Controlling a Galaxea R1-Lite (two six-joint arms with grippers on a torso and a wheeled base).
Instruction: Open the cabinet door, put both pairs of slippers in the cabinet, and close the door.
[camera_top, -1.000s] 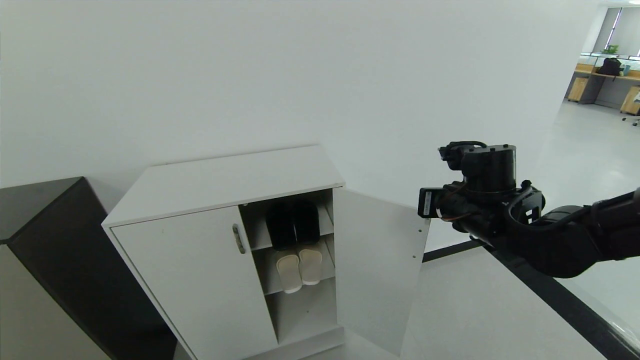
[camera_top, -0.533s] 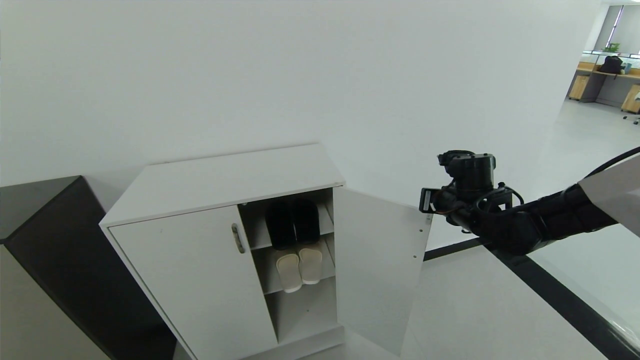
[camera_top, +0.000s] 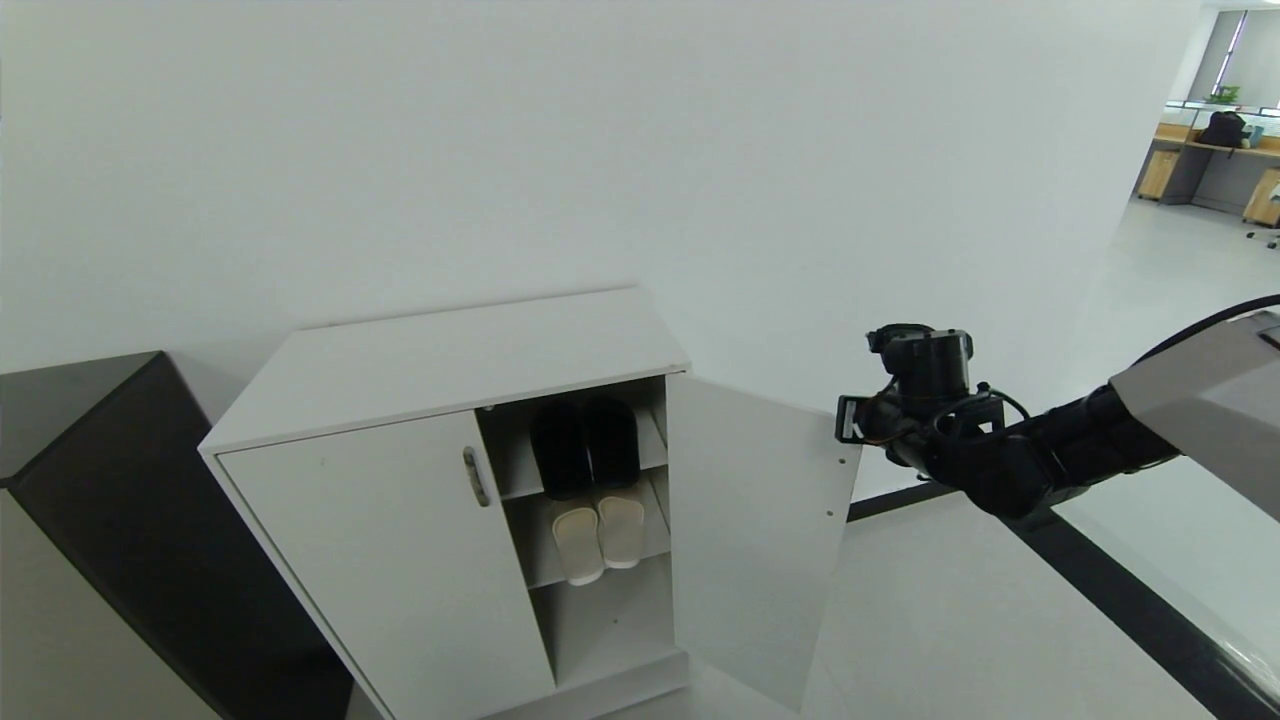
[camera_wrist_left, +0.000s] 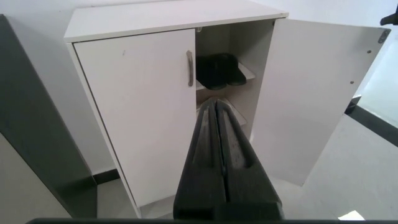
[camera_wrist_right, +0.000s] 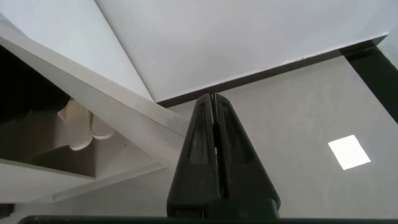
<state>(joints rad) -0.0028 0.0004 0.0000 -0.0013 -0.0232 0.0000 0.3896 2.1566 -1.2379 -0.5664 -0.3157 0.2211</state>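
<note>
no readable text, no labels, no numbers, no signs on any surface

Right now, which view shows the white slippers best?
Head view: the white slippers sit side by side, whole, on the middle shelf. Right wrist view catches them partly, past the door edge. In the left wrist view the left tool covers them.

I was in an office: past the bare white wall (camera_top: 600, 150), an open room held long desks (camera_top: 1200, 150) with wooden drawer units (camera_top: 1156, 178), a backpack (camera_top: 1221, 131) and a plant (camera_top: 1221, 96) by the window (camera_top: 1235, 50), over a pale polished floor (camera_top: 1160, 300).
</note>
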